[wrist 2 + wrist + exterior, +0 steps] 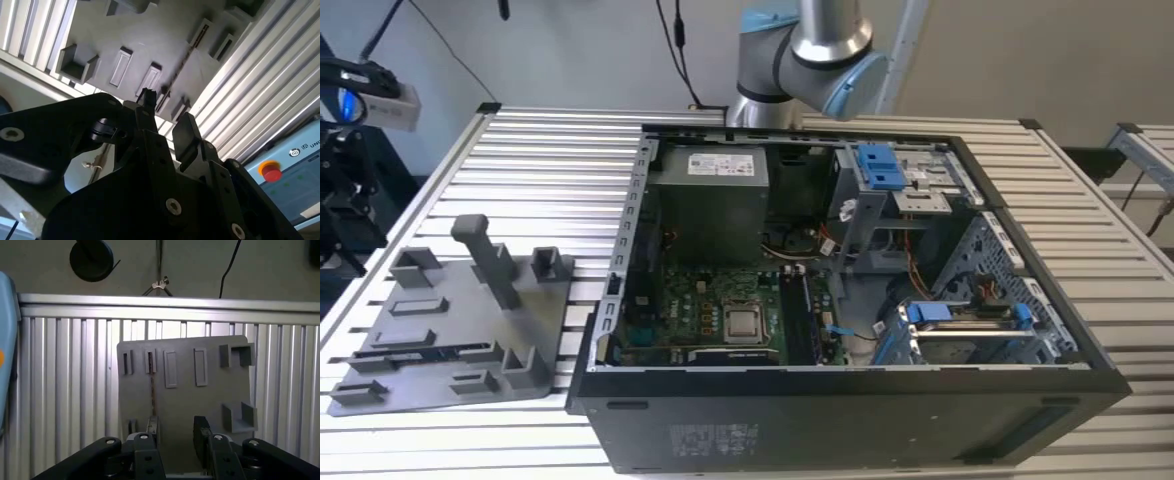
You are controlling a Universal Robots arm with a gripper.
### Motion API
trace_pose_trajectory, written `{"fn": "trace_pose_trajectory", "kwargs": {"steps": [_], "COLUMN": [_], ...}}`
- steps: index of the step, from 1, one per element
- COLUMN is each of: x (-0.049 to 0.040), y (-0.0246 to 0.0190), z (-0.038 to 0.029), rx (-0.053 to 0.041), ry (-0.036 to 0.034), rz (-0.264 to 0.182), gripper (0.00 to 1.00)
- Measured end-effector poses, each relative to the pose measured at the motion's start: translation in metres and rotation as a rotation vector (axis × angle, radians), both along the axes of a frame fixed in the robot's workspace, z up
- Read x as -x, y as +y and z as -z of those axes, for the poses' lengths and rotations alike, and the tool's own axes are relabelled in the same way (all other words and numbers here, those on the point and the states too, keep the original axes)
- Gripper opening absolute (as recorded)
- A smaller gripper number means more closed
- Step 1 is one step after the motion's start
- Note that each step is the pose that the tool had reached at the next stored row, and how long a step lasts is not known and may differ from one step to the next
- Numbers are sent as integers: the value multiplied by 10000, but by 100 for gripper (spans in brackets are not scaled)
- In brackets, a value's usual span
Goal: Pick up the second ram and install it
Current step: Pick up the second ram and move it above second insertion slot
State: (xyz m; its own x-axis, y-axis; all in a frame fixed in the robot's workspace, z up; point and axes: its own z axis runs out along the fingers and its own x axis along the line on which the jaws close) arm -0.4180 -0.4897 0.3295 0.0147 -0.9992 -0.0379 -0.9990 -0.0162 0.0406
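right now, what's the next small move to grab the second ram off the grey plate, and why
Probably a small sideways shift across the second ram. In the first wrist view the gripper hangs above the fixture plate with jaws open and empty, and the ram, on edge in its slot, lines up with one jaw rather than the gap between them.

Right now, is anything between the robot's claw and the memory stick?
No. In the first wrist view the open gripper hangs over the grey plate, and just bare plate shows between it and the second ram.
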Motion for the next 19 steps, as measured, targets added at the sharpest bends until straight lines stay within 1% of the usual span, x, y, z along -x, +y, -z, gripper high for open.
{"fn": "trace_pose_trajectory", "kwargs": {"steps": [2, 6, 9, 15, 19], "x": [0, 1, 1, 1, 1], "y": [0, 0, 0, 0, 0], "z": [31, 88, 105, 108, 134], "rx": [0, -1, 1, 0, -1], "ry": [-4, -12, -9, -11, -12], "rz": [-185, -785, -1109, -1163, -1163], "gripper": [42, 42, 42, 42, 42]}}
